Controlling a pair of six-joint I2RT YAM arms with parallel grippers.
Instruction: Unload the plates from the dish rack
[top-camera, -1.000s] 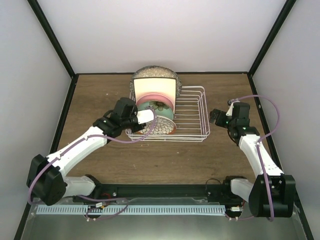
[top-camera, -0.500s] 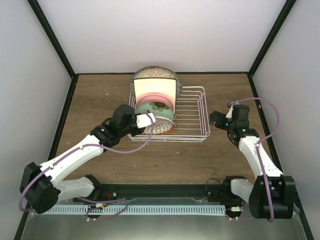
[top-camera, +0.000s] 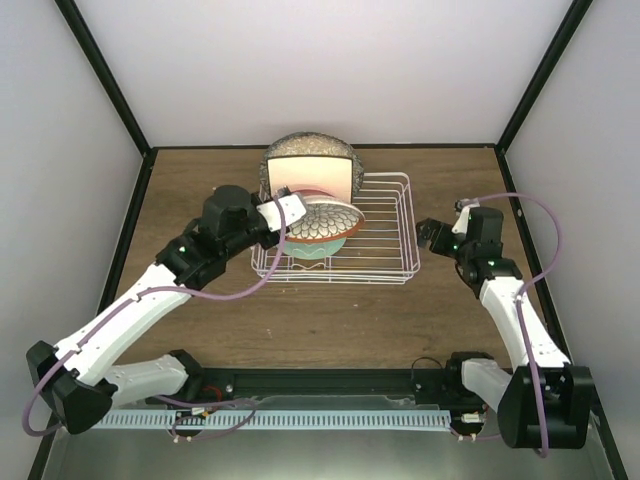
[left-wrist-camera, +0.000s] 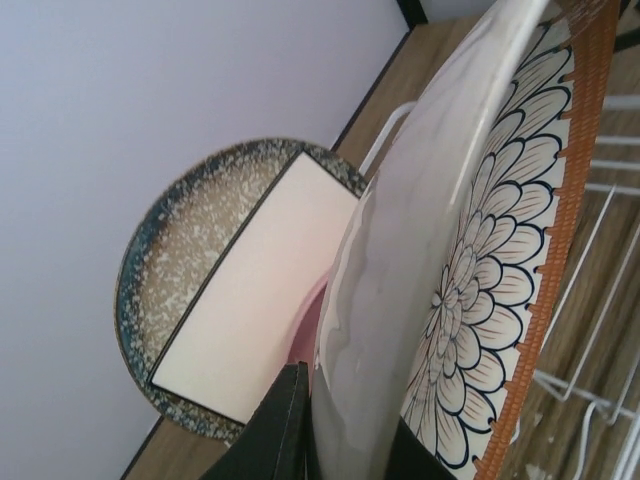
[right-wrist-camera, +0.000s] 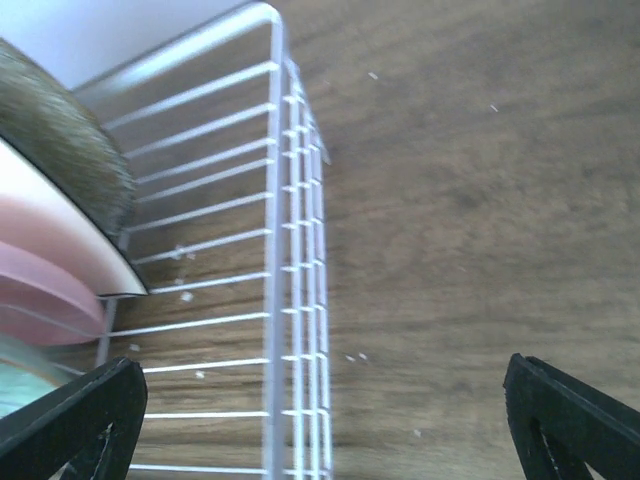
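Note:
The white wire dish rack (top-camera: 385, 235) stands at the back middle of the table. In it stand the speckled grey-beige plate (top-camera: 305, 145), the cream square plate (top-camera: 310, 175), a sliver of the pink plate (top-camera: 297, 191) and the mint-green plate (top-camera: 308, 250). My left gripper (top-camera: 290, 212) is shut on the small floral plate with reddish rim (top-camera: 322, 222) and holds it tilted above the rack's left part. In the left wrist view the floral plate (left-wrist-camera: 470, 260) fills the middle between my fingers (left-wrist-camera: 285, 420). My right gripper (top-camera: 432, 235) is open and empty, just right of the rack (right-wrist-camera: 290, 270).
Black frame posts and pale walls close in the wooden table (top-camera: 200, 190) on the left, right and back. Bare wood lies left of the rack, in front of it and to its right (right-wrist-camera: 480, 200).
My left gripper has lifted the small floral plate up and back out of the rack's front slot, uncovering the mint-green plate. The right arm has barely moved.

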